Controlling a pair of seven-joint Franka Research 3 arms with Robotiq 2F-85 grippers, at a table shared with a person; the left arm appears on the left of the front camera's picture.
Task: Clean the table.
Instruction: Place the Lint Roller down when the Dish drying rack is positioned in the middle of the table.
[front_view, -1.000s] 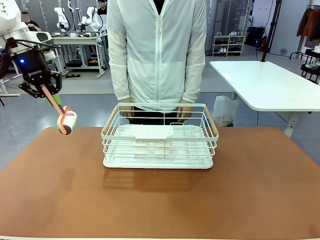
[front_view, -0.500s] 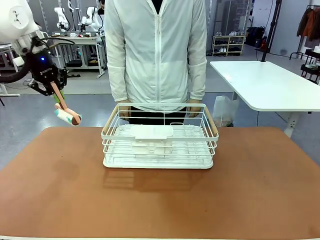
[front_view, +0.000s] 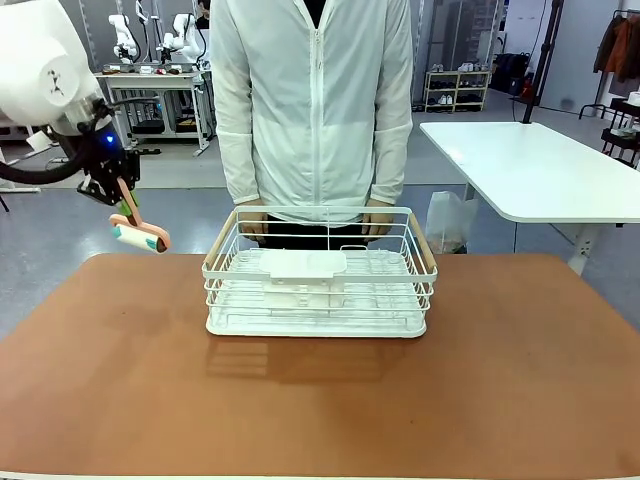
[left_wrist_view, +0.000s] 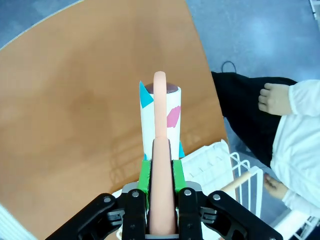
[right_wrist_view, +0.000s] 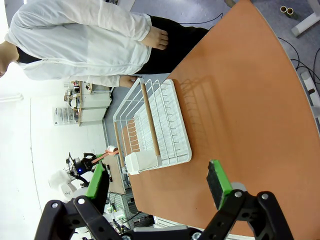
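Observation:
The reddish-brown table is wide and bare at the front. My left gripper hangs above the table's far left corner, shut on the peach handle of a lint roller. The roller's white roll lies about level in the air, clear of the tabletop. In the left wrist view the green pads clamp the handle, and the roll, with blue and pink marks, points away over the table. My right gripper stands open above the table, with nothing between its fingers.
A white wire dish rack with wooden side handles stands at the table's far middle, a white holder inside it. A person in a white jacket stands right behind it, hands at its far rim. A smaller white table stands at the back right.
My left arm has moved slightly down and toward the rack with the lint roller. The roll has turned from hanging slanted to lying about level. The rack and the person have stayed put.

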